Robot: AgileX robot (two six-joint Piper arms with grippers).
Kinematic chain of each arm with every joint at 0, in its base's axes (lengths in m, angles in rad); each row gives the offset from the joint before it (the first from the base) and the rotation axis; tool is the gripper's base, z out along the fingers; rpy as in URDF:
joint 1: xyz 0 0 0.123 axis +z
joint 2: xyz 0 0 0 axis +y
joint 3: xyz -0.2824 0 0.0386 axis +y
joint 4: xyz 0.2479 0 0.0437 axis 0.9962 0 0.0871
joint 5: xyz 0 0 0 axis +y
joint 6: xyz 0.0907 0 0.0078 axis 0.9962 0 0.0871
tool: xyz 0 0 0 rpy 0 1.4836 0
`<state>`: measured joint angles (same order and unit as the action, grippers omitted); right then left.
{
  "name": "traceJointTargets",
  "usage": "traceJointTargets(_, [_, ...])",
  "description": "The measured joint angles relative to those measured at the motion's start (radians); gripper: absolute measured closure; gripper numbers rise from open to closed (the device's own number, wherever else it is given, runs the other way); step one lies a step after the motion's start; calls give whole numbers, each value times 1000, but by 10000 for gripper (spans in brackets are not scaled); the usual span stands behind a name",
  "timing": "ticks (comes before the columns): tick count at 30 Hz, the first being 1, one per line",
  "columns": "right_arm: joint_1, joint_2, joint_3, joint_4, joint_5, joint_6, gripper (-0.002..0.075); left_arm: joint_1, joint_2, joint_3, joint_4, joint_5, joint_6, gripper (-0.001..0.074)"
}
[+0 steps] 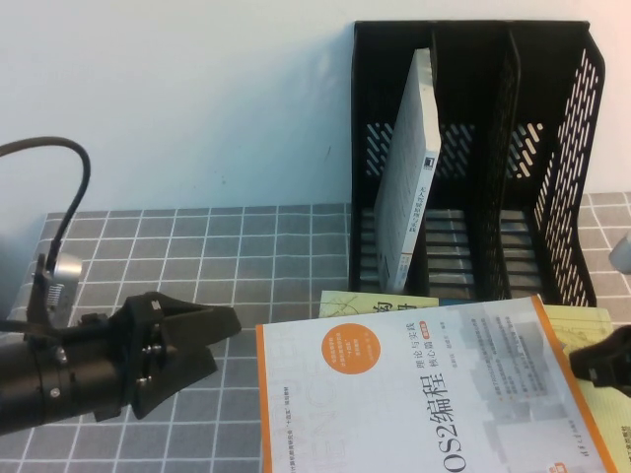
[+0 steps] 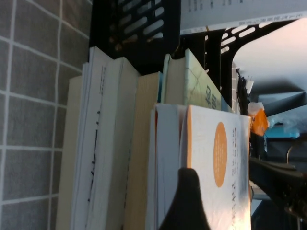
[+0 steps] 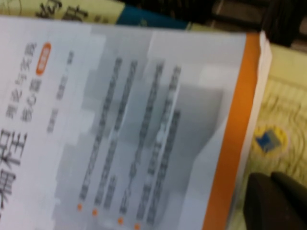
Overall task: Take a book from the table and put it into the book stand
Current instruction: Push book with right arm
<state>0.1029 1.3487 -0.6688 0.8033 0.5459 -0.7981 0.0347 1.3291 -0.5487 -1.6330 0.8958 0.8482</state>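
One black book stand (image 1: pixel 552 148) in the upper right of the high view, on the grey grid tablecloth (image 1: pixel 197 256) — three slots, divided by two perforated panels. One white book (image 1: pixel 409 177) already stands in the leftmost slot, spine out, leaning with its top edge toward the right divider. The other two slots hold no books.

In front of the stand, lower centre to lower right, a pile of books lying flat. Top one is the orange-and-white book (image 1: pixel 414 394), cover up, Chinese title plus "OS2" lettering, cut off by the bottom edge. Under it a yellow-green book (image 1: pixel 380 304) shows at the pile's far edge, and a pale yellow cover (image 1: pixel 592 414) sticks out on the right. The left wrist view shows the pile edge-on — at least five page blocks side by side, exact count hard to tell.

Left gripper (image 1: pixel 202 340) in the lower left of the high view, level with the table, pointing right at the pile's far-left corner; fingers spread partway, nothing between them, tips just short of the orange-and-white book.

Right gripper (image 1: pixel 603 363) at the right edge, only a dark tip showing beside the top book's right side; cannot tell if open or closed.
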Motion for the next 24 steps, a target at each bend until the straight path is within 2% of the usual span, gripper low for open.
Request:
traceJointTargets(4, [0, -45, 0, -112, 71, 103, 729, 46, 0, 0, 52, 17, 2, 229])
traceJointTargets(9, [0, -93, 4, -164, 171, 136, 729, 80, 0, 2, 151, 23, 0, 228])
traceJointTargets(18, [0, -105, 11, -155, 209, 139, 729, 80, 0, 81, 121, 25, 107, 228])
traceJointTargets(24, [0, -105, 18, -75, 220, 102, 729, 80, 23, 90, 84, 69, 127, 225])
